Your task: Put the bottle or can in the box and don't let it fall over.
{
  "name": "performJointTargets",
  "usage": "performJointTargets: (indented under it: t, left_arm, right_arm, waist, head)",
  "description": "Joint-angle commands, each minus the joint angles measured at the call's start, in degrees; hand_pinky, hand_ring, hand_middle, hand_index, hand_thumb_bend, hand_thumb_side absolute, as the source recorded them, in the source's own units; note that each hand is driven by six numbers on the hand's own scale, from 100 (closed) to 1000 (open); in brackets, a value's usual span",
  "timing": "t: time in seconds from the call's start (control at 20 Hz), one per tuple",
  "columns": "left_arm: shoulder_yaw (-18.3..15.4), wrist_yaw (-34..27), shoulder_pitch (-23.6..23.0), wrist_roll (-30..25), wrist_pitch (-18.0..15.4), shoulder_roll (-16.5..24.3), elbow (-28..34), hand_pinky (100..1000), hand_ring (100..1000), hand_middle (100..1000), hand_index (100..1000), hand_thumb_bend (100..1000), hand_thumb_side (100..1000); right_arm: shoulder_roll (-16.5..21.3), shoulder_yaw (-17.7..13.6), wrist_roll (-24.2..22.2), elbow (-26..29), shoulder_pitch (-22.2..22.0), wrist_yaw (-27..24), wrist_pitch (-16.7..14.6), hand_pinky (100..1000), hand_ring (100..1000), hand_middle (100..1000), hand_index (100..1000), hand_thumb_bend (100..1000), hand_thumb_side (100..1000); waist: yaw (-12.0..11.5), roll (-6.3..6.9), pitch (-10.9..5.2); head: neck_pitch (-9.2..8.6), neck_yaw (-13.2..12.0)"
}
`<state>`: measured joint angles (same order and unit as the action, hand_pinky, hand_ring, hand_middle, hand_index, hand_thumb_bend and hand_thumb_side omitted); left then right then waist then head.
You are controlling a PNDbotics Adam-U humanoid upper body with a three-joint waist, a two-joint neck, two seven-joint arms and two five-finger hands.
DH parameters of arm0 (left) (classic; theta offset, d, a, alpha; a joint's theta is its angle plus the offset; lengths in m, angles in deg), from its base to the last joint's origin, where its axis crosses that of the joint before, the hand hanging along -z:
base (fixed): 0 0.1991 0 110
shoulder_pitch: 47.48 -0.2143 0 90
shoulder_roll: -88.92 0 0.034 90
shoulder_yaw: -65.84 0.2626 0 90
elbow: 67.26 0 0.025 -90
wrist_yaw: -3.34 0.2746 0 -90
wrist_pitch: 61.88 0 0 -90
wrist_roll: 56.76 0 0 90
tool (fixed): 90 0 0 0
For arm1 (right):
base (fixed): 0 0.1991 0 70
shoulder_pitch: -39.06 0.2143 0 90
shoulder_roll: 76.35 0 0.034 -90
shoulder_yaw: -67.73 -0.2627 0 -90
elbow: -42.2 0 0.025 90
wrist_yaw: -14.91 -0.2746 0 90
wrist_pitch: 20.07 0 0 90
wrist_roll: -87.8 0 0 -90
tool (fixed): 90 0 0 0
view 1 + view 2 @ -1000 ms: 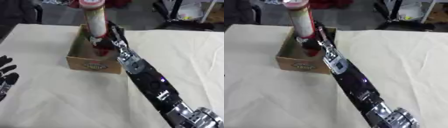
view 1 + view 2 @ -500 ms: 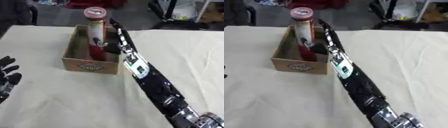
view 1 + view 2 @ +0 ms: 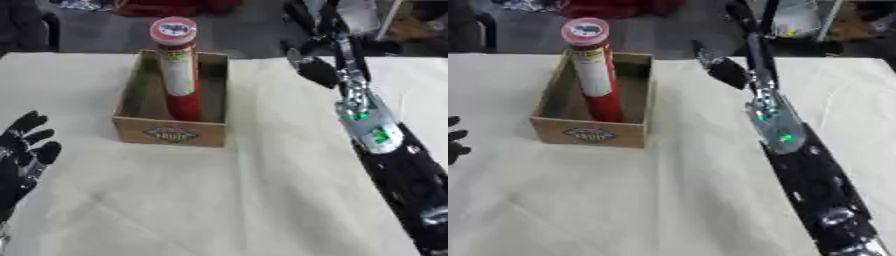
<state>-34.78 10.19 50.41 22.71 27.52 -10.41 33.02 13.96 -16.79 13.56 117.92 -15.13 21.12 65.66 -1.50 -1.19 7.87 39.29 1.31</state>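
Note:
A tall red can [image 3: 178, 75] with a white label and a red lid stands upright inside the open cardboard box [image 3: 169, 133], toward the box's near end. My right hand [image 3: 317, 70] hangs in the air to the right of the box, open with straight fingers, apart from the can and holding nothing. Its forearm [image 3: 785, 135] runs down to the lower right. My left hand [image 3: 23, 150] hovers open at the lower left edge, fingers up, well clear of the box.
The cream cloth of the table [image 3: 219, 200] spreads around the box. Beyond the far edge there is a dark floor with a red object [image 3: 166, 6], and a white bag [image 3: 794, 20] with dark frames at the upper right.
My right hand has let go of the can and drawn away to the right of the box. The can stays upright in the box. The camera has also shifted.

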Motion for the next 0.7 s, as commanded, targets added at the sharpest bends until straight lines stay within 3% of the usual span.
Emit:
performJointTargets:
  t: [0.05,0.35,0.7]
  left_arm:
    - [-0.73,0.31,0.08,0.61,0.03,1.66,0.59,761,860,879,962,741,644]
    - [-0.71,0.31,-0.25,0.73,0.08,1.63,0.54,760,860,879,961,736,646]
    - [-0.79,0.08,-0.35,1.3,0.32,1.36,0.55,759,860,878,962,719,656]
  right_arm:
    - [3.61,-3.57,1.16,6.45,-6.09,-4.64,-0.42,1000,990,967,1000,412,386]
    - [2.92,-8.46,3.96,10.79,-20.82,-9.83,-2.88,973,970,954,1000,385,384]
    - [0.59,-10.11,5.2,13.22,-26.22,-8.52,-4.56,950,945,937,1000,355,370]
  waist:
    - [1.08,-0.59,-1.81]
    - [3.29,-0.23,-2.05]
    - [3.57,0.17,-2.09]
  head:
    - [0.44,-1.58]
    - [1.43,-3.12]
    - [2.47,-3.82]
